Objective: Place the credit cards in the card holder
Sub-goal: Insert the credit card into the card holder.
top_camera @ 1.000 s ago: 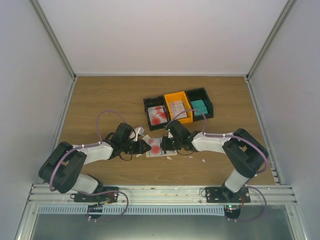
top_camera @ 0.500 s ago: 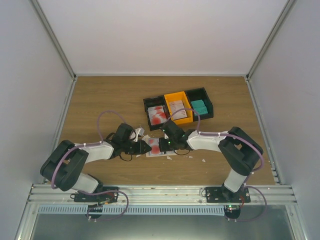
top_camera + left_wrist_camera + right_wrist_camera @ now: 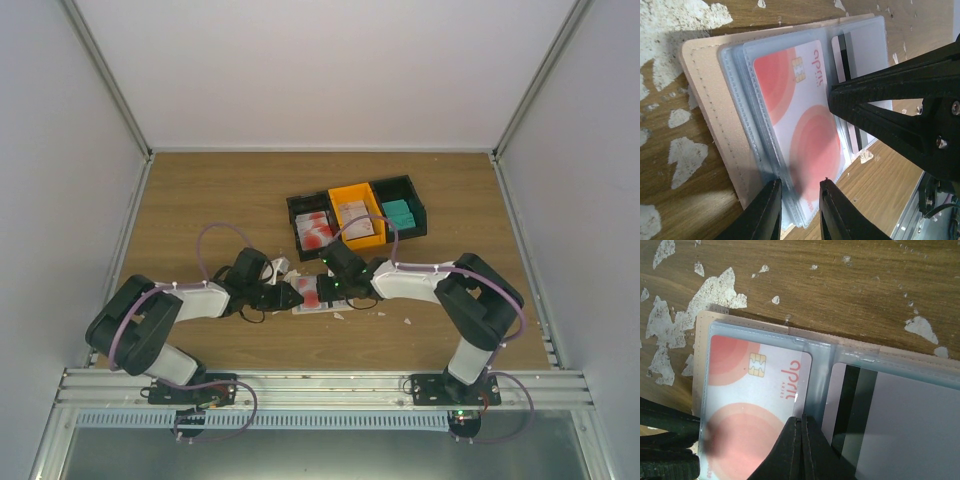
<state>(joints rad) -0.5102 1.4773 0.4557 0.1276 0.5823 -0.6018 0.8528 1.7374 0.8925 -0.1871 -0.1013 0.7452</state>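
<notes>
The card holder (image 3: 312,296) lies open on the wooden table (image 3: 200,200), between the two grippers and just in front of the joined bins (image 3: 345,190). Its clear sleeves (image 3: 737,100) hold a red-and-white card (image 3: 752,390) with a gold chip (image 3: 756,364). The card is printed "april" in red lower-case letters (a smaller word under it is too fine to read). The facing pocket holds a pale card (image 3: 900,430), back side up, showing only its black stripe (image 3: 847,405) and no print.

The right gripper (image 3: 801,422) has its jaws pressed together, with nothing visible between them. Its tip sits at the fold, against the red-and-white card's inner edge. The left gripper (image 3: 800,182) rests on the holder's outer edge with its jaws narrowly apart, and the sleeve edge shows in the gap.

In the bins, red-and-white cards (image 3: 315,230) fill the left black compartment, pale cards (image 3: 355,217) the orange one, and teal cards (image 3: 399,213) the right black one. Their print is too small to read.
</notes>
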